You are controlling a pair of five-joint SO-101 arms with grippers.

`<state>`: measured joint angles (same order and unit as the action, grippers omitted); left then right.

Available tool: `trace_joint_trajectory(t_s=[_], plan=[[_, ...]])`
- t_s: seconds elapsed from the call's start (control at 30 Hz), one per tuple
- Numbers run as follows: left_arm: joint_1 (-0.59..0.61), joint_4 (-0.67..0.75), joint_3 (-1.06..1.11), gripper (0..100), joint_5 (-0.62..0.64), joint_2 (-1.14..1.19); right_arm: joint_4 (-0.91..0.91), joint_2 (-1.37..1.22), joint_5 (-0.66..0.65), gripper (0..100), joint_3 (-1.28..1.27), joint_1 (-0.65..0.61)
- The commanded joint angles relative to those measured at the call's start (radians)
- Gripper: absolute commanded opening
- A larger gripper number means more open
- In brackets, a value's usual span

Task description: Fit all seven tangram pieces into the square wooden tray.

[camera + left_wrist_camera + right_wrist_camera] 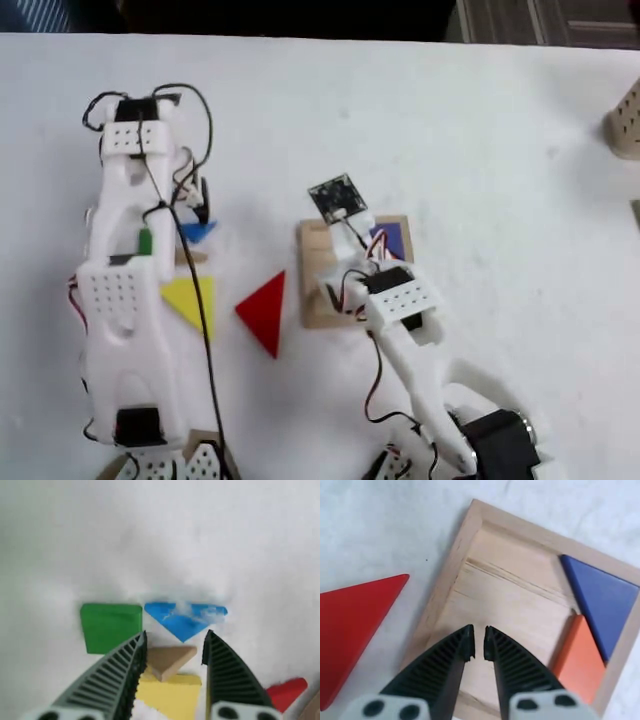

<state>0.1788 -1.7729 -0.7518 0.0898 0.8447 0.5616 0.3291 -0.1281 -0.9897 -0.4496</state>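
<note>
The square wooden tray (451,577) holds a dark blue triangle (602,600) and an orange piece (577,662) along one side. My right gripper (479,642) hovers over the tray's bare floor, shut with nothing in it. A red triangle (355,625) lies just outside the tray's rim. My left gripper (175,647) is open above a tan triangle (170,660), which shows between its fingers. Around it lie a green square (111,626), a light blue triangle (185,617) and a yellow piece (167,692). In the high view the tray (312,300) sits mid-table under the right arm.
In the high view the yellow triangle (188,300) and red triangle (265,310) lie between the two arms. A black cable (205,320) trails across the yellow piece. A wooden object (625,125) stands at the far right edge. White tabletop stretches beyond the arms.
</note>
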Motion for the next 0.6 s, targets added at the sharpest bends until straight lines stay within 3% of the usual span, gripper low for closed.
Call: trace_joint_trajectory(t_s=[0.0, 0.3, 0.4, 0.57], plan=[[0.016, 0.058, 0.230, 19, -0.023, -0.291, -0.022, 0.005, -0.014, 4.6, 0.071, 0.010], [-0.033, 0.506, 0.875, 21, -0.015, -0.700, -0.022, 0.002, -0.014, 4.6, 0.072, 0.013], [-0.064, 0.618, 0.990, 21, -0.014, -0.723, -0.016, 0.002, -0.014, 4.6, 0.071, 0.013], [-0.059, 0.680, 1.046, 21, -0.023, -0.720, -0.013, 0.004, -0.014, 4.6, 0.069, 0.015]])
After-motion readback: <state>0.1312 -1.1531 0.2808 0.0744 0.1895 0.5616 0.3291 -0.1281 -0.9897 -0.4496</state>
